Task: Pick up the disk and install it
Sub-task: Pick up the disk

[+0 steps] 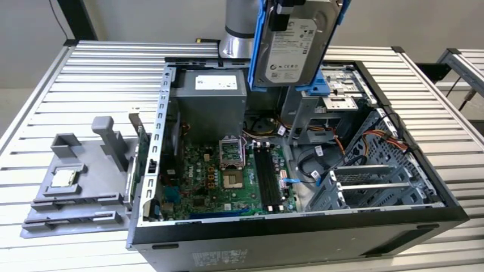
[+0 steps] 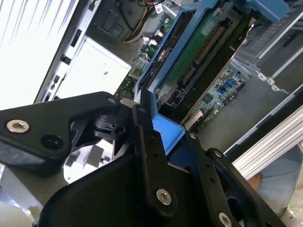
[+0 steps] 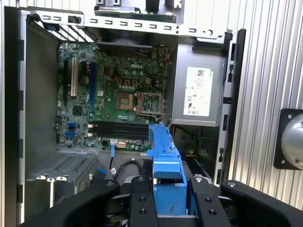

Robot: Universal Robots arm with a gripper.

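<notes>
Currently the disk [image 1: 291,48] is held upright in the air above the far side of an open computer case [image 1: 302,249], with its white label turned towards the exterior view and its blue rail frame seen along both long edges. It is clear of the case and touches nothing inside it.

The end effector [image 3: 173,201] is closed on the disk. In both wrist views its black fingers [image 2: 147,142] are pressed against the blue frame from either side, and no gap is seen between finger and frame. In the second wrist view the green circuit-board side of the disk [image 2: 189,61] is shown, running away from the end effector [image 2: 173,144] towards the case.

Inside the case, a green motherboard [image 1: 219,181] is laid flat on the floor of the housing, and a grey power-supply box [image 1: 208,102] with a white sticker is set at the far end, just beside the hanging disk. A metal drive cage [image 1: 378,170] is seen towards the exterior view's right.

The case is stood on a ribbed metal desk [image 1: 98,73]. On the exterior view's left, well apart from the disk, a grey fixture [image 1: 83,187] is placed, and a small square processor chip [image 1: 62,178] is seated in it.
</notes>
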